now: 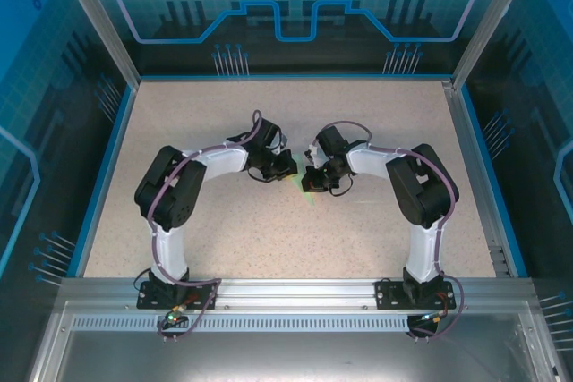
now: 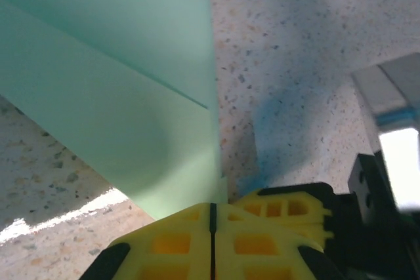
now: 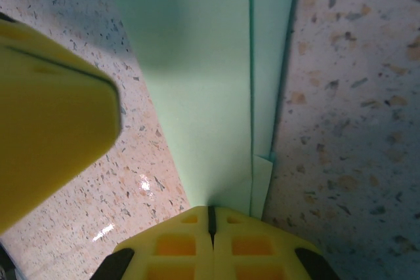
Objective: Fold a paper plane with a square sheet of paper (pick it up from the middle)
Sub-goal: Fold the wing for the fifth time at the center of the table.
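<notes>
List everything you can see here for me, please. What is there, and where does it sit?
paper: one, pale mint green, folded in layers, lying on the middle of the table between the two pincers.
table: one, speckled beige with a blue edge, under everything.
wall panels: several, blue with printed patterns, at the back and sides of the table.
metal rail: one, silver, along the near edge, bearing both arm bases.
arms: two, black and white; left arm, right arm, both bent in towards the centre.
pincers: two, yellow fingers; left pincer and right pincer, both closed, tips at the paper.
</notes>
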